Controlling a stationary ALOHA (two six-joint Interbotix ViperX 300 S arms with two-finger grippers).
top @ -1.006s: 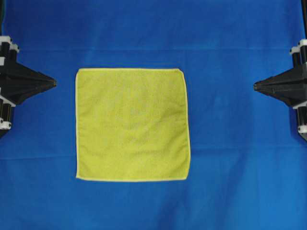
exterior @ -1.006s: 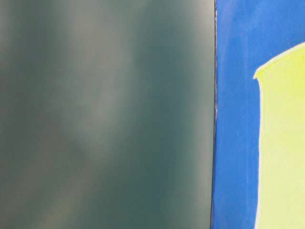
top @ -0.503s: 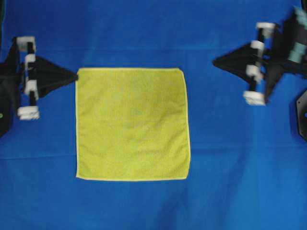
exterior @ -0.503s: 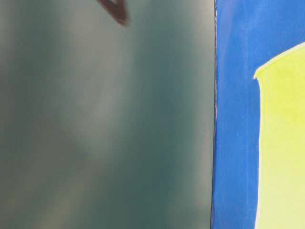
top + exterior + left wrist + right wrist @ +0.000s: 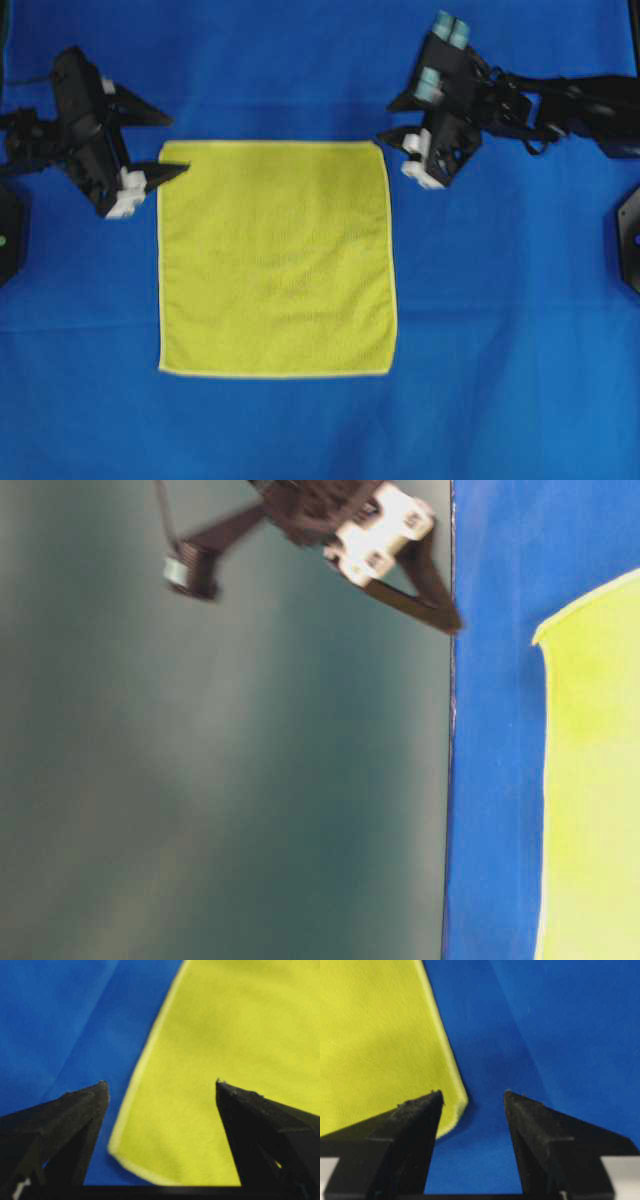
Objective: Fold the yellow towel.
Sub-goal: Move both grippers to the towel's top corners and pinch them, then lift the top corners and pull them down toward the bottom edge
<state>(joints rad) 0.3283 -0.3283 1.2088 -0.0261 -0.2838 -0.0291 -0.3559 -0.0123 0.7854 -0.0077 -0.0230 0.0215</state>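
Blue cloth [image 5: 300, 60] covers the whole desk, and the yellow towel [image 5: 275, 260] lies flat and square on it near the middle, all 4 hems showing and no fold in it yet.

On the left, we see the left tool [image 5: 160, 145] has swung in from the desk's edge, where it sat with its tips pressed together 1 second ago. Now its fingers stand spread wide, one out over the blue cloth and the other at the towel's upper-left corner. In the left wrist view that corner sits low between the 2 tips [image 5: 160, 1082], which straddle the hem; we cannot tell whether they touch the fabric.

On the right, the right tool [image 5: 385, 118] has likewise come in from its side and opened. It hangs just beside the towel's upper-right corner, and in the right wrist view the corner lies at the inner edge of the gap [image 5: 472, 1094], close against one finger. The table-level view shows only a blurred tool high above the cloth's edge.

We judge this as the approach to a 2-corner pinch: both tools are now placed to take the 2 far corners and carry that edge over to the near one. The towel itself has not shifted.
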